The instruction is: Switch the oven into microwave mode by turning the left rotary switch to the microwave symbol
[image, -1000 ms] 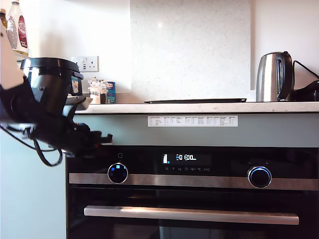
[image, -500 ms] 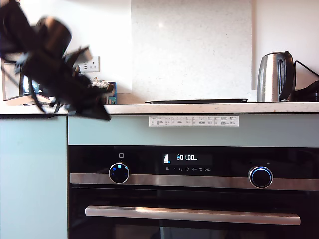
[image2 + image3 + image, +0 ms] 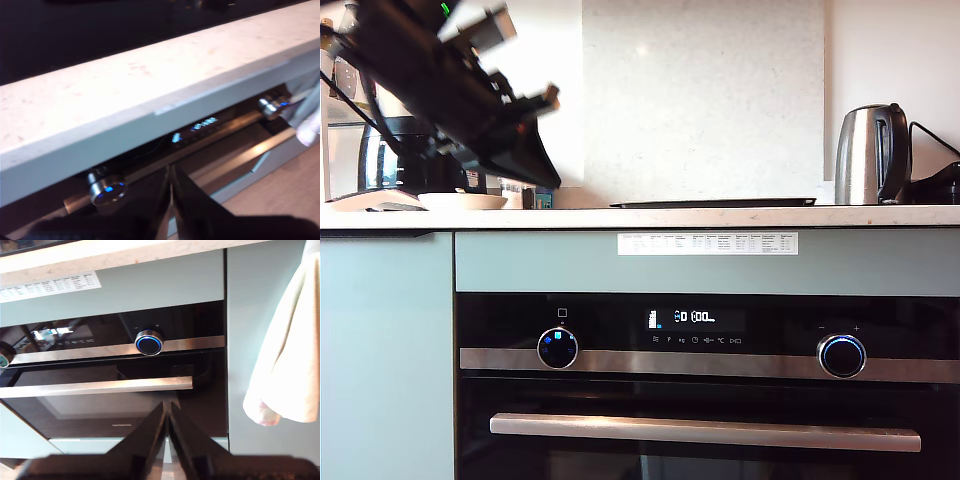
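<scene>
Clearly my first claw point(image 3: 170, 187), fingers pressed together and empty, hovers above the tabletop point(image 3: 720, 215), the left rotary switch point(image 3: 557, 348) well below it.

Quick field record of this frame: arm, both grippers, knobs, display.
arm in exterior view: raised above the worktop at the exterior view's upper left, clear of the oven
my first gripper: shut, holding nothing
my second gripper: shut, holding nothing
the left rotary switch: untouched, blue lit
plus/minus knob: untouched, blue ring lit
display: lit, digits unclear
</scene>
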`<action>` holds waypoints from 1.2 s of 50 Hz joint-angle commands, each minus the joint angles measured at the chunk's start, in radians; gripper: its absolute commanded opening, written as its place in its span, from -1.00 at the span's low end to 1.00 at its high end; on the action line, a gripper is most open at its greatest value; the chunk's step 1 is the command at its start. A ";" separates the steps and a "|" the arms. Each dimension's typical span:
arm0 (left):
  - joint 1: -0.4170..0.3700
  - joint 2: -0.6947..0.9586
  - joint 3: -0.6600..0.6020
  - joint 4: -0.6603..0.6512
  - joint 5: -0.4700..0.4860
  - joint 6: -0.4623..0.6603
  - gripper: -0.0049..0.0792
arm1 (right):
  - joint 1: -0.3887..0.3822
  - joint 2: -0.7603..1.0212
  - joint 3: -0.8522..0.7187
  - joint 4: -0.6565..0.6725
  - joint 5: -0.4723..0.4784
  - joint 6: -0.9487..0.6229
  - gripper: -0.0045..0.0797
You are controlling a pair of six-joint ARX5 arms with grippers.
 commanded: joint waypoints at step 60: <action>-0.005 -0.921 -0.590 -0.028 -0.177 -0.117 -0.94 | 0.005 -0.003 -0.010 0.058 -0.098 -0.120 -0.92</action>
